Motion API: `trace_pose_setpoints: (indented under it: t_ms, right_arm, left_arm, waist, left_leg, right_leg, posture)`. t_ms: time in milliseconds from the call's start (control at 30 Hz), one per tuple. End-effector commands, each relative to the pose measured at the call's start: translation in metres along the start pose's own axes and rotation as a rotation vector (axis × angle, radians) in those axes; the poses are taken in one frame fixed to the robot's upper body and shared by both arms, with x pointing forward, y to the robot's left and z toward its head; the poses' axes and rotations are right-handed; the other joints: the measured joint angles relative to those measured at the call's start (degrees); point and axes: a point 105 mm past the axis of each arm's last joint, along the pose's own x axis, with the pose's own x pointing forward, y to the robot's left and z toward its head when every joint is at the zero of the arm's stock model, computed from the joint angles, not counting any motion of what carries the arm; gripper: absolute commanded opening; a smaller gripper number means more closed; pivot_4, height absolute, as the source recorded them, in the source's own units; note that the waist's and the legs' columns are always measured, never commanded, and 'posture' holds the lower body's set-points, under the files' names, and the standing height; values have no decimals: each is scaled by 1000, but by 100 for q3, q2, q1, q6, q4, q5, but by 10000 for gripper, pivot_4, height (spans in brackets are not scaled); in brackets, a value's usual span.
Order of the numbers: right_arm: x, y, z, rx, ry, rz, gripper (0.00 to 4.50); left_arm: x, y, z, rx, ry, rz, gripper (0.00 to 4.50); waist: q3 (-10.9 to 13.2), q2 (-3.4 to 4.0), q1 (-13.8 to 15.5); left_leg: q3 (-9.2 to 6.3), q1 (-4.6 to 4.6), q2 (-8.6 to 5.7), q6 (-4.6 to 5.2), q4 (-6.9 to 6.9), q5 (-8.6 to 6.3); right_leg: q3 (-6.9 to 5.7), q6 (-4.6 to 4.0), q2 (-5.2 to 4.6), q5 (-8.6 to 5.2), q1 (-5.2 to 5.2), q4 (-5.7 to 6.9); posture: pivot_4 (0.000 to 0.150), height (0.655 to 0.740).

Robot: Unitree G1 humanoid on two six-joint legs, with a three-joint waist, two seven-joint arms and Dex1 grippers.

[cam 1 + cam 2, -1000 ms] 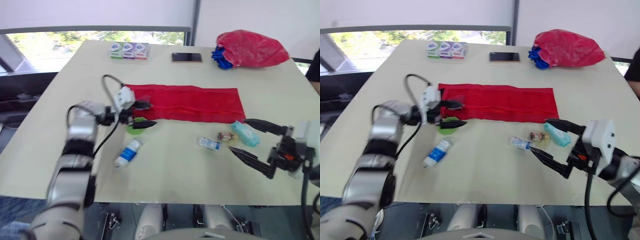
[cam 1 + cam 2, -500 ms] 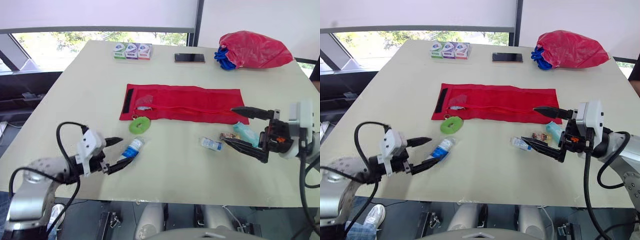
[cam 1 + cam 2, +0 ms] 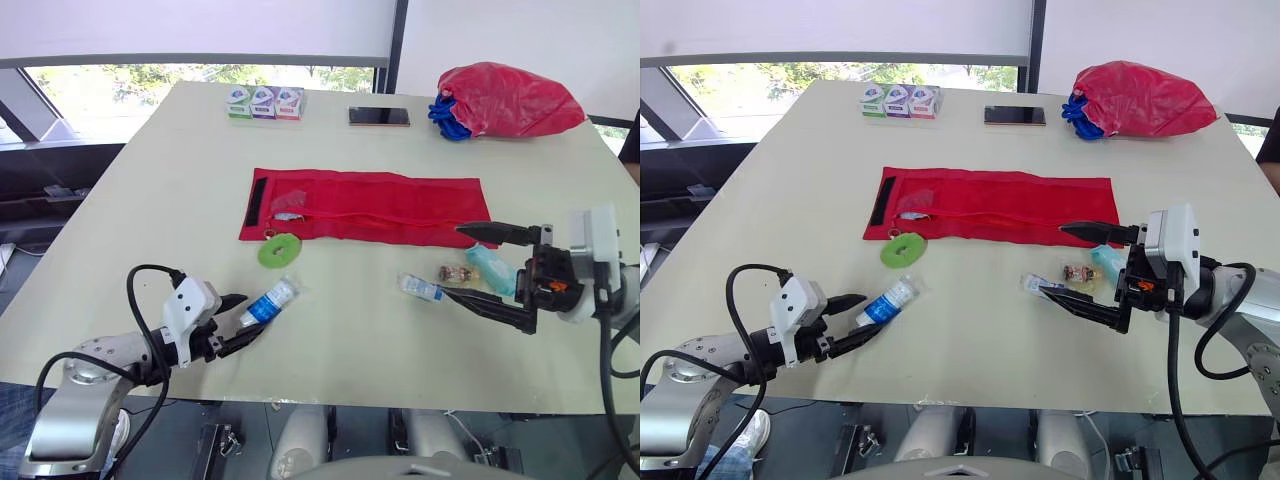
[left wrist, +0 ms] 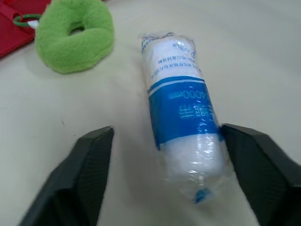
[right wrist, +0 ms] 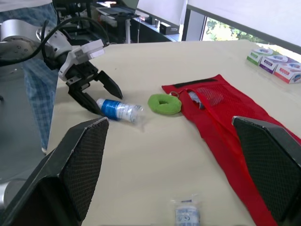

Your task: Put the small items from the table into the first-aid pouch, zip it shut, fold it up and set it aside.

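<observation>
Though eye views show the right gripper (image 3: 1051,260) splayed beside the red pouch (image 3: 380,205), the left wrist view adds detail — left gripper (image 4: 167,128) spread, fingers (image 4: 84,174) flanking the ungrasped bandage roll (image 4: 181,106).

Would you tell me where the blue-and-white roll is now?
In the left eye view, the roll lies front left on the table, near the green ring, one end between the open fingers of the left gripper.

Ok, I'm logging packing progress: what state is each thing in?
Pouch: spread flat, unfolded.
Bandage roll: lying between the open left jaws.
Green ring: on the table, outside the pouch.
Teal packet: on the table, outside the pouch.
Left gripper: open.
Right gripper: open, empty.
</observation>
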Motion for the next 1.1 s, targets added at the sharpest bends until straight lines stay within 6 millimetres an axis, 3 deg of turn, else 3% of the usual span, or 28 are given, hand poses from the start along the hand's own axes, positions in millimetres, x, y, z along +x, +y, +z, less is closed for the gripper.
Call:
trace_pose_setpoints:
  t_ms: [33, 167, 367, 467, 667, 900, 1100]
  right_arm:
    - [-3, 0, 12, -71, -17, -20, 45000]
    - [-4, 0, 11, -73, -18, -29, 45000]
    - [-2, 1, 1, -61, 25, -50, 45000]
    - [3, 2, -4, -51, 55, -44, 45000]
    - [23, 6, -11, -69, 97, 10, 45000]
    - [49, -2, -34, -149, 217, 27, 45000]
    - [64, -2, -39, -178, 259, 39, 45000]
  left_arm:
    - [-3, 10, 1, 44, 4, 21, 18343]
    - [-1, 12, 5, 58, -11, 15, 757]
    - [7, 10, 30, 108, -82, -70, 247]
    - [16, -1, 54, 124, -133, -194, 247]
    - [45, -18, 93, 217, -168, -448, 247]
    - [81, -33, 119, 315, -185, -665, 247]
    - [98, -44, 143, 322, -230, -749, 247]
  waist:
    - [0, 1, 0]
    - [0, 1, 3]
    - [1, 1, 8]
    - [0, 0, 7]
    - [3, 3, 0]
    - [5, 0, 0]
    - [5, 0, -11]
  left_leg:
    - [0, 0, 0, 0, 0, 0]
    - [0, -1, 1, 0, 0, 0]
    - [-1, -5, 0, 0, 0, 0]
    - [1, -4, 1, 0, 0, 0]
    - [4, -8, -6, 0, 1, 0]
    - [1, -12, -12, 1, 4, 1]
    - [-11, -29, -21, 2, 13, 1]
  right_leg:
    - [0, 0, 0, 0, -1, 0]
    - [-1, 0, -1, 0, -1, 0]
    - [-3, 0, -4, 0, -1, -1]
    - [-4, 0, -4, 0, -2, -1]
    - [-4, 0, 29, 1, -1, 0]
    - [6, 1, 49, 1, -3, -1]
    - [12, 7, 51, 5, -6, -2]
  posture:
    - [1500, 7400]
    - [1500, 7400]
    - [1500, 7400]
    - [1500, 7400]
    - [1500, 7400]
    - [1500, 7400]
    - [1500, 7400]
